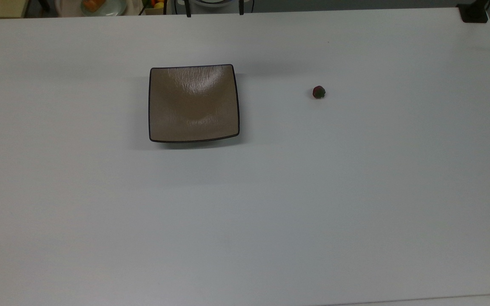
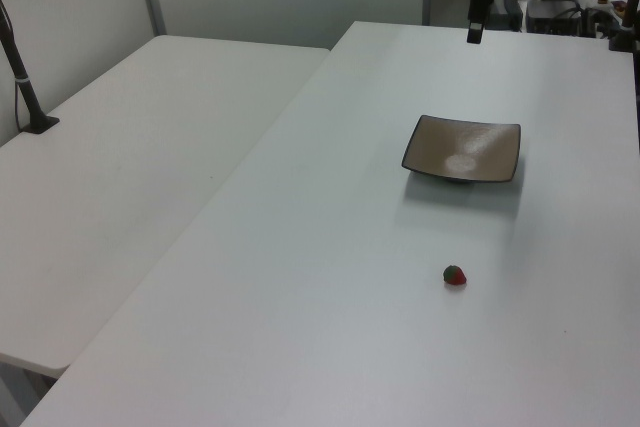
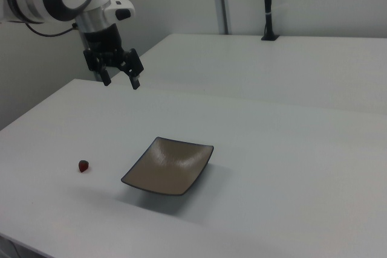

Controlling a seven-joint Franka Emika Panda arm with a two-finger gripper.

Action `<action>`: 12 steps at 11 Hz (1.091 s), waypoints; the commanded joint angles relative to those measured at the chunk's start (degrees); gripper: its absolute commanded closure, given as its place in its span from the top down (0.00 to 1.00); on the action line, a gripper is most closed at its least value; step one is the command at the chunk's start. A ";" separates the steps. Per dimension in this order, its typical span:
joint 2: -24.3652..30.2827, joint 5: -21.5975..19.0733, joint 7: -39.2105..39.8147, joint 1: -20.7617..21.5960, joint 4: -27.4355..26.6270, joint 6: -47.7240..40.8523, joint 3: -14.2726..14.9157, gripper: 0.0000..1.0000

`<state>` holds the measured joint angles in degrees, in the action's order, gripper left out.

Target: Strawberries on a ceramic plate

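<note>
my gripper (image 3: pixel 120 80) hung high above the table (image 1: pixel 245 212) with its fingers spread and nothing in them, so i judged the reach for the strawberry (image 1: pixel 319 92) had not begun. the berry lay on bare table, well apart from the plate (image 1: pixel 194 103), off to the top view's right. next i would need to descend over the berry and close gently on something so small.

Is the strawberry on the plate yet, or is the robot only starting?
Only starting. Nothing looks done: the strawberry lies on the white table, apart from the empty ceramic plate. The gripper hangs open in the air, holding nothing. Left: grab the strawberry and set it on the plate.
</note>
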<state>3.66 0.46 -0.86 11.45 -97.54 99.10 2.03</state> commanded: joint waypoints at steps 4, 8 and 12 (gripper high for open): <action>-0.49 -1.16 1.56 0.41 0.34 -1.28 0.61 1.00; -0.85 -1.16 1.56 0.42 0.34 -1.11 0.61 1.00; -1.64 -1.08 1.30 0.94 0.34 -1.37 0.00 1.00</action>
<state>2.73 0.46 -0.44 11.64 -97.69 99.10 1.97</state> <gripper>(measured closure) 0.000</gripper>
